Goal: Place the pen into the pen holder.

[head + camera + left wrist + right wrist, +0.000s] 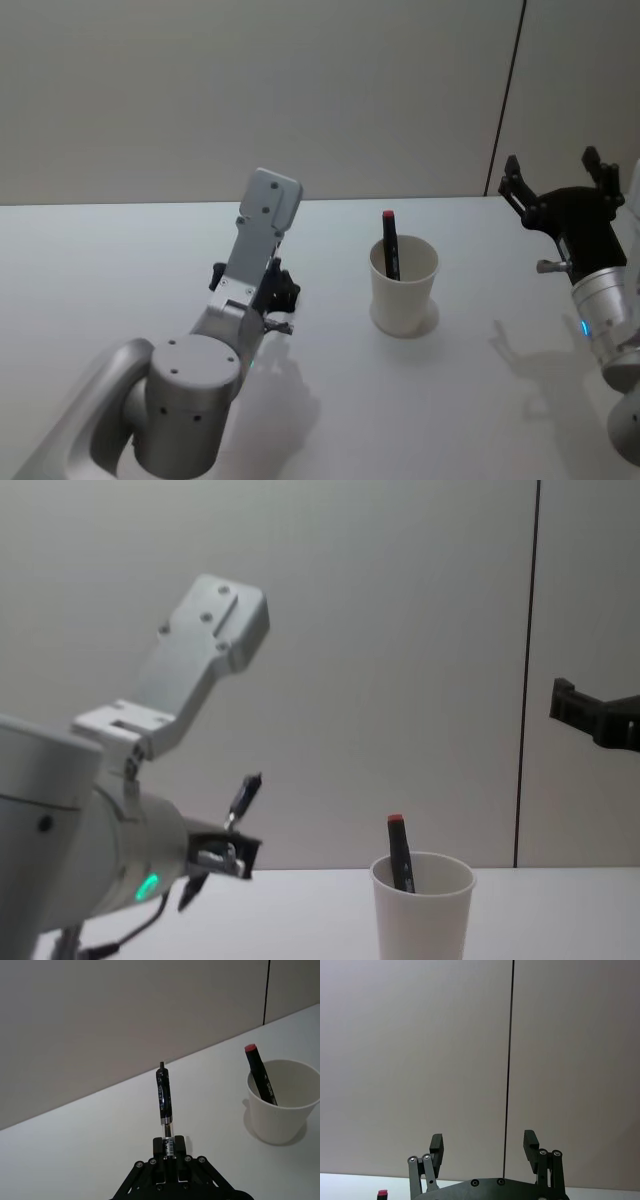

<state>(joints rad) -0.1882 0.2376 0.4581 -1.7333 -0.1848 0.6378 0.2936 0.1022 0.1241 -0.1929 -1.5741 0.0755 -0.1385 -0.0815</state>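
Black and slim, the pen (163, 1097) is clamped around its middle between the fingers of the left gripper (169, 1146), which I read as closed tight on it. The rest of the barrel sticks out on either side of the fingers. From the chest view the pen (243, 797) tilts upward and a little to the right, held in the air above the table (120, 260) and touching nothing else. The left gripper (225, 858) sits to the left of the pen holder (400, 305), clearly apart from it, at about the same depth across the table. The pen holder is a white paper cup (280, 1120) standing upright near the middle of the white tabletop, and from the chest view I see its tapered wall (420, 920) side on. Inside it a black marker with a red cap (390, 245) leans against the rim, cap end up and well above the lip (400, 855); the left wrist view shows the same marker (261, 1076) slanting across the cup's mouth. Over on the far right, the right gripper (552, 163) is raised off the table, well apart from the cup, with its fingers spread wide and nothing between them (483, 1139).
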